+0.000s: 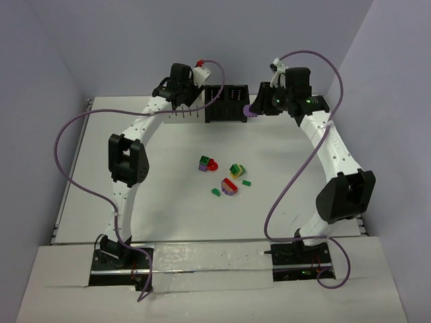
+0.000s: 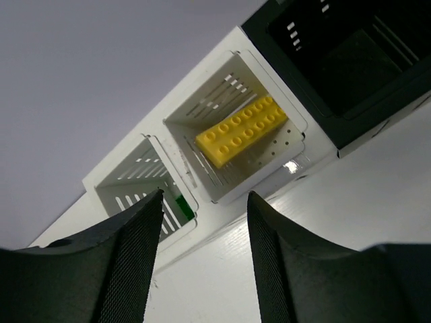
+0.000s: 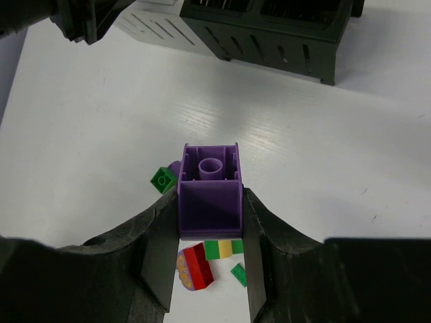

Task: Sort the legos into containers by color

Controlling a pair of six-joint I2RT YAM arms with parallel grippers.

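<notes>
My left gripper [image 2: 205, 195] is open and holds nothing. It hangs over the white containers [image 2: 202, 138], where a yellow lego [image 2: 241, 131] lies in the right compartment and a green lego [image 2: 180, 205] in the left one. From above, the left gripper [image 1: 180, 97] is at the white containers [image 1: 185, 113], which join the black containers [image 1: 225, 102]. My right gripper [image 3: 207, 202] is shut on a purple lego [image 3: 209, 182], hollow underside up. In the top view it is raised beside the black containers, to their right, with that purple lego [image 1: 250, 110]. Loose legos [image 1: 229, 178] lie mid-table.
Under the right gripper lie a green brick [image 3: 163, 179], a red-and-purple stack [image 3: 195, 268], a green-yellow piece [image 3: 224, 247] and a small green plate [image 3: 238, 274]. The black containers [image 3: 269, 33] stand at the far side. Purple cables loop beside both arms.
</notes>
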